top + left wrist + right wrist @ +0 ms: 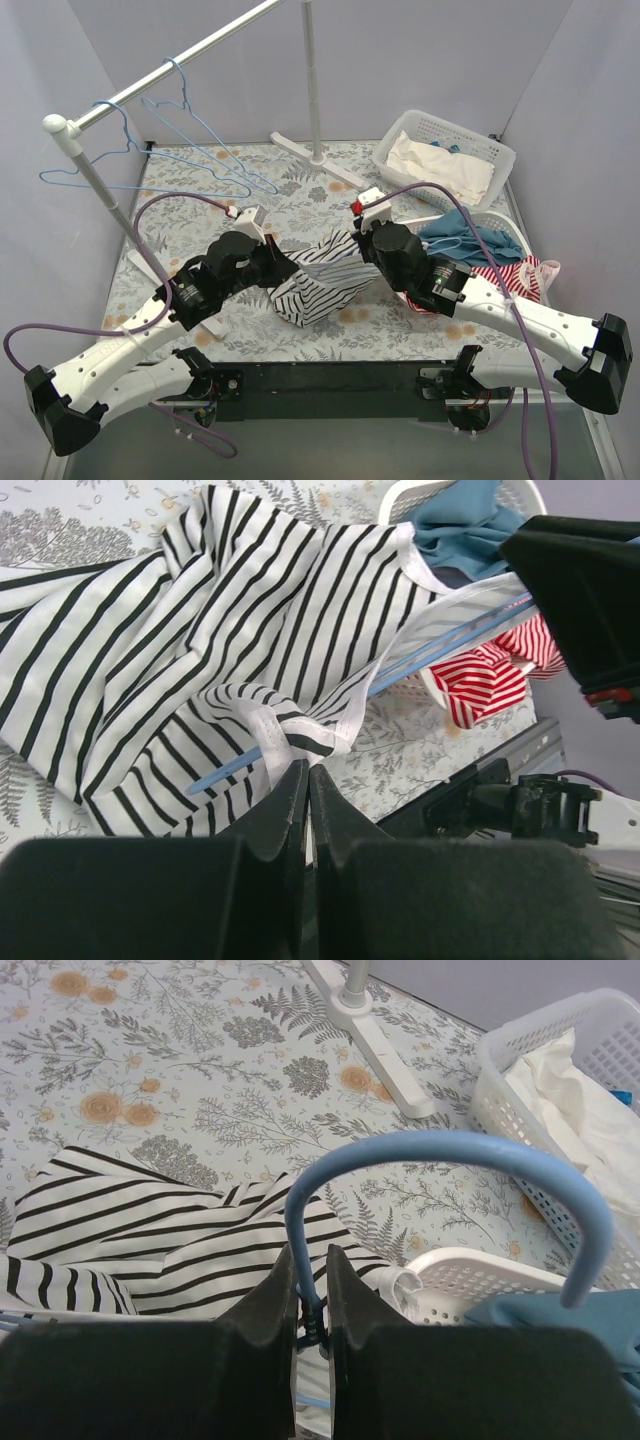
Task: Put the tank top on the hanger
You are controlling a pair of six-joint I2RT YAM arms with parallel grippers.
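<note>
The tank top (322,283), white with thin black stripes, hangs bunched between my two grippers above the floral table. My left gripper (283,262) is shut on a white hem fold of the tank top (290,735), seen close in the left wrist view, where the gripper (307,770) has its jaws pressed together. A light-blue hanger wire (232,768) runs through the cloth. My right gripper (366,243) is shut on the hanger's twisted neck; in the right wrist view the gripper (311,1257) holds it below the curved hook (450,1148). Only one side of the hanger frame is inside the top.
A clothes rail (170,65) at the back left carries two more light-blue hangers (190,135). Its stand foot (315,155) rests on the table. A white basket (445,155) holds white cloth. Another basket holds teal cloth (480,243), beside a red-and-white striped garment (522,275).
</note>
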